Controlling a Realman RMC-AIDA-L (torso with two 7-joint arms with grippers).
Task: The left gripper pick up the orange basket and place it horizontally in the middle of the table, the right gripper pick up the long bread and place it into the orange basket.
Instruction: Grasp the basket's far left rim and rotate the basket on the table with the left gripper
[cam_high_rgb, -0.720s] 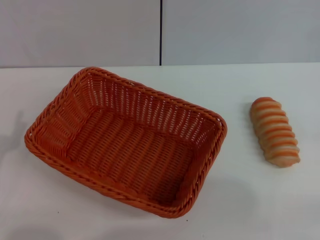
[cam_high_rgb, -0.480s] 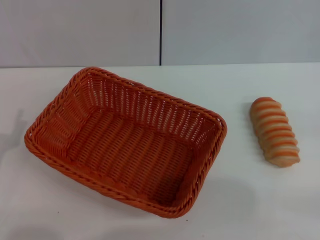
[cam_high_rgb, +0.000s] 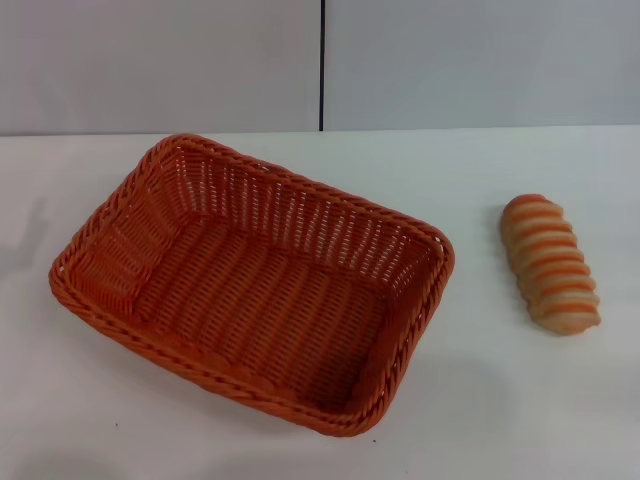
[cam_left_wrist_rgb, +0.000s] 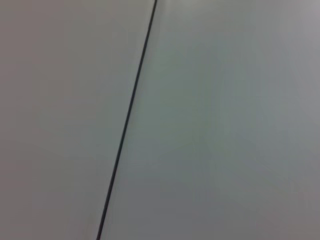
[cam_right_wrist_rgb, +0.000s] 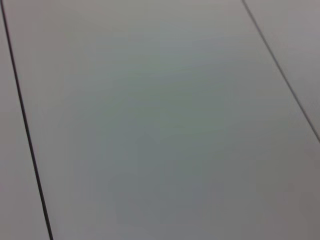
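Nothing on the table (cam_high_rgb: 480, 420) has shifted since the earlier frames; only a faint shadow at the left edge of the frame has faded. The orange basket (cam_high_rgb: 250, 285) is sitting empty at lower left to centre, turned at an angle to the table's edge. The long bread (cam_high_rgb: 549, 263) is lying well apart from it at centre right, directly on the white surface. Neither the left gripper nor the right gripper is showing, so I cannot tell their grip. Farthest back, a grey panelled wall (cam_high_rgb: 160, 60) is standing; both wrist views are facing only such panels (cam_left_wrist_rgb: 225, 125) with dark seams (cam_right_wrist_rgb: 27, 145).
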